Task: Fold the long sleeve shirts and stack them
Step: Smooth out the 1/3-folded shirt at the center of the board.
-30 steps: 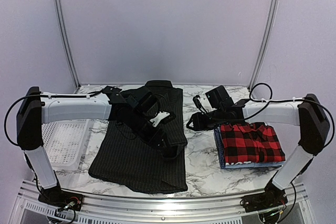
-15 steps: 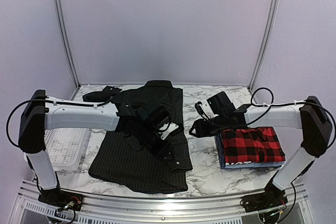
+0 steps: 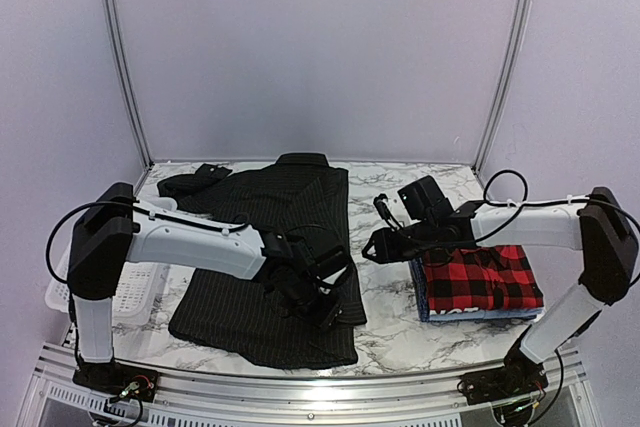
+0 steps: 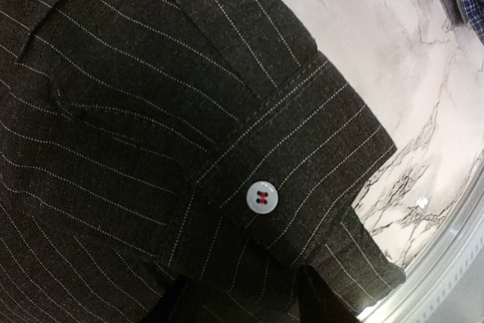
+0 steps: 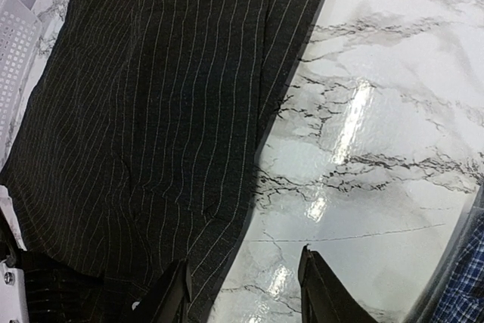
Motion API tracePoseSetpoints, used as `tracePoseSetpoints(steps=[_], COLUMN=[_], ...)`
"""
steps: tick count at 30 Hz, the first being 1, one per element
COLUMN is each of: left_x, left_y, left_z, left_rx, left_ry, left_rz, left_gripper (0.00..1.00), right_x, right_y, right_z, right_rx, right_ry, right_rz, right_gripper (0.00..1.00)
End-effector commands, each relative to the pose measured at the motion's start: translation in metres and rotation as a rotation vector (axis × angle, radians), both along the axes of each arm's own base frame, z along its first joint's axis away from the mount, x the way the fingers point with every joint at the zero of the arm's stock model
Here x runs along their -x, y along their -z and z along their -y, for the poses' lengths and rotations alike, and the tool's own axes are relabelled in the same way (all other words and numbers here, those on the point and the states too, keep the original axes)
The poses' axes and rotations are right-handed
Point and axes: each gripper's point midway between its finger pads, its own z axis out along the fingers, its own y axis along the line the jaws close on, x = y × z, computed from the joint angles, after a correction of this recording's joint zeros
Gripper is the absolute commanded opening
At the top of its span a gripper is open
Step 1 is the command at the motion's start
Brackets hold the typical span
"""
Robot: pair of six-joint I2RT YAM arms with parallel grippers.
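Note:
The black pinstriped shirt (image 3: 262,282) lies flat in the middle of the table, collar at the far end. Its right sleeve is folded across the body, and the cuff with a white button (image 4: 262,197) lies near the shirt's right edge. My left gripper (image 3: 326,309) is low over that cuff (image 4: 310,156), jaws apart (image 4: 246,302), nothing pinched. My right gripper (image 3: 371,245) is open and empty (image 5: 246,293) over bare table beside the shirt's right edge (image 5: 151,111). The red-and-black plaid shirt (image 3: 480,275) lies folded on the blue folded shirt (image 3: 419,294) at the right.
The white mesh basket (image 3: 128,285) stands at the left table edge and shows in the right wrist view (image 5: 15,43). The shirt's other sleeve (image 3: 188,183) lies spread at the far left. A metal rail (image 3: 300,387) runs along the table's near edge.
My left gripper has moved toward the near side and lowered over the sleeve cuff. My right gripper has shifted slightly toward the near side.

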Motion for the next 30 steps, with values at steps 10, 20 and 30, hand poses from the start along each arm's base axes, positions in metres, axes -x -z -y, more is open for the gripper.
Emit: tracePoseSetpoints(steps=[10, 20, 30], left_x=[-0.010, 0.007, 0.030], left_y=[-0.008, -0.028, -0.033], left_z=[0.010, -0.009, -0.037], left_rx=[0.003, 0.014, -0.008], left_ry=[-0.095, -0.059, -0.047], left_rz=[0.030, -0.006, -0.069], left_gripper=[0.20, 0.00, 0.00], right_x=[0.000, -0.003, -0.007], right_y=[-0.013, -0.021, -0.025], right_z=[-0.001, -0.002, -0.003], right_rx=[-0.015, -0.011, -0.008], right_ry=[-0.012, -0.022, -0.018], right_rz=[0.059, 0.079, 0.088], right_gripper=[0.44, 0.44, 0.44])
